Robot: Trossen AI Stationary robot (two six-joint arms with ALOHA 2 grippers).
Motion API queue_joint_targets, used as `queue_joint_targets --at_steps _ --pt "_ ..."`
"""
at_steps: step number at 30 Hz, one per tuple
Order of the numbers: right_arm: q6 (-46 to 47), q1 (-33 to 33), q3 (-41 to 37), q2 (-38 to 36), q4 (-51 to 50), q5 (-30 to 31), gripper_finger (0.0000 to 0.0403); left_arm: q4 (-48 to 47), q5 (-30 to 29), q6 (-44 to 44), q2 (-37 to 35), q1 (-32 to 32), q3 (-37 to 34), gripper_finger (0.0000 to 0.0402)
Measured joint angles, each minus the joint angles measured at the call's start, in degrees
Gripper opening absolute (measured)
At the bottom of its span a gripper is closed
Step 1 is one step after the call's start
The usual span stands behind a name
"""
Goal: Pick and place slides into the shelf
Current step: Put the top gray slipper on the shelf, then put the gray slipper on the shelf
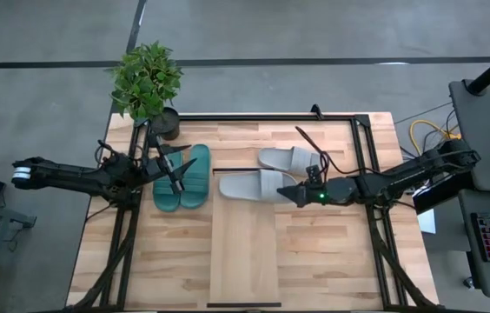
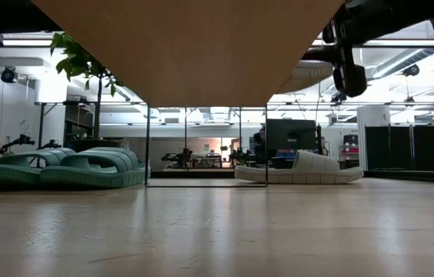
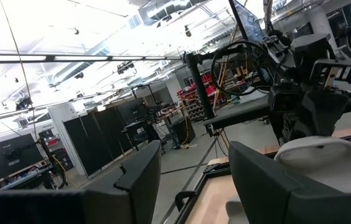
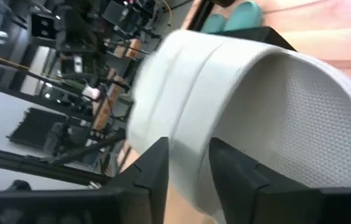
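The right gripper (image 1: 290,193) sits at the toe end of a light grey slide (image 1: 247,186) lying at about three o'clock from the teal-green pair (image 1: 182,178), its fingers (image 4: 154,163) narrowly parted around the strap, though I cannot tell whether they grip it. The second grey slide (image 1: 287,159) lies just beside it at twelve o'clock. The left gripper (image 1: 178,174) hovers over the teal pair, fingers apart and empty, with the shelf (image 1: 245,252) at six o'clock of the grey slides.
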Motion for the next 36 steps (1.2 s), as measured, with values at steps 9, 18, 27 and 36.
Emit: queue_joint_targets --at_steps 9,18,27,36 --pt "-0.07 0.0 0.02 -1.57 -1.02 -1.01 0.0173 -0.01 0.0 0.0 0.0 0.0 -0.07 0.0173" --pt "-4.47 0.0 0.32 -6.76 -3.36 -0.99 0.0191 -0.02 0.02 0.0 0.0 0.0 -0.07 0.0173" --pt "-6.03 0.0 2.43 -13.4 -18.46 -0.48 0.0191 -0.02 0.02 0.0 0.0 0.0 -0.07 0.0173" --pt "-6.68 1.03 10.03 -18.6 -43.24 7.09 0.018 -0.03 0.02 0.0 0.0 0.02 -0.07 0.0173"
